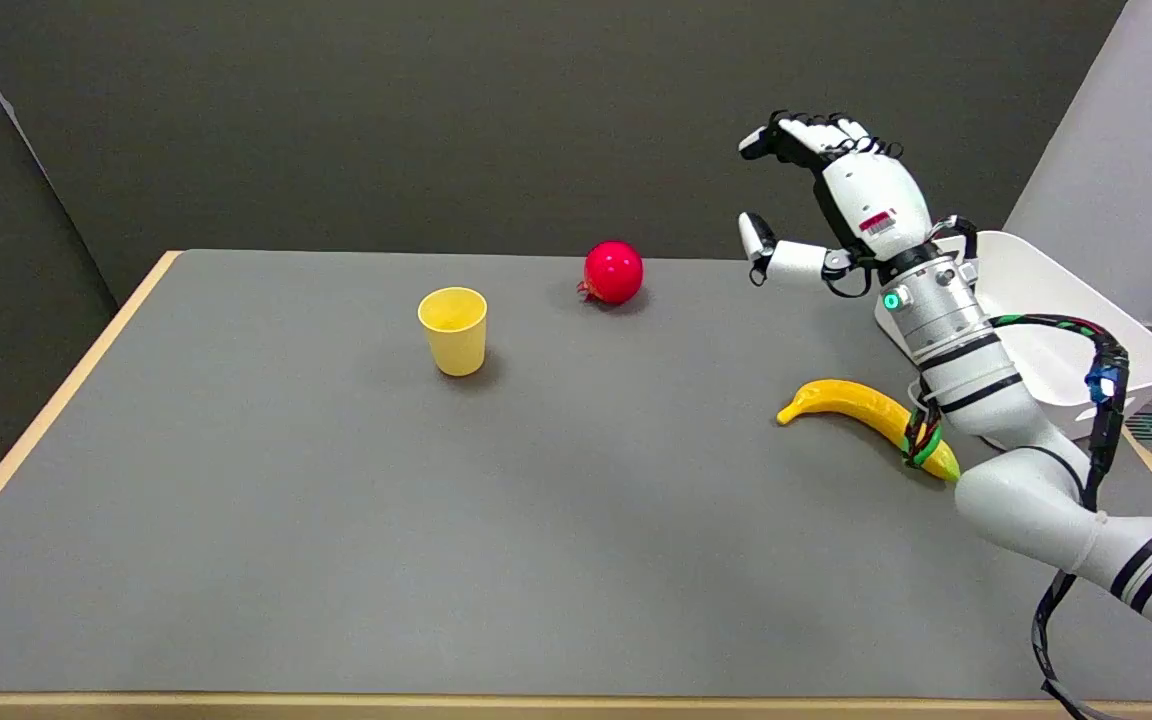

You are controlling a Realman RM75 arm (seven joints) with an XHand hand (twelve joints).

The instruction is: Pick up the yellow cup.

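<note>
- Standing upright on the grey table [336, 520], the yellow cup [453, 329] sits left of centre, mouth up, touched by nothing.
- The right hand [836, 200] hangs in the air over the table's far right, fingers spread apart, holding nothing, well apart from the cup.
- A red pomegranate [613, 271] lies between hand and cup, nearer the far edge.
- A yellow banana [856, 405] rests beside the forearm, partly behind it.
- A white bin [1066, 330] stands at the right edge, behind the arm.

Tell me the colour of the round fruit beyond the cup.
The round fruit is bright red and glossy, seen in the head view, the only one given.
</note>
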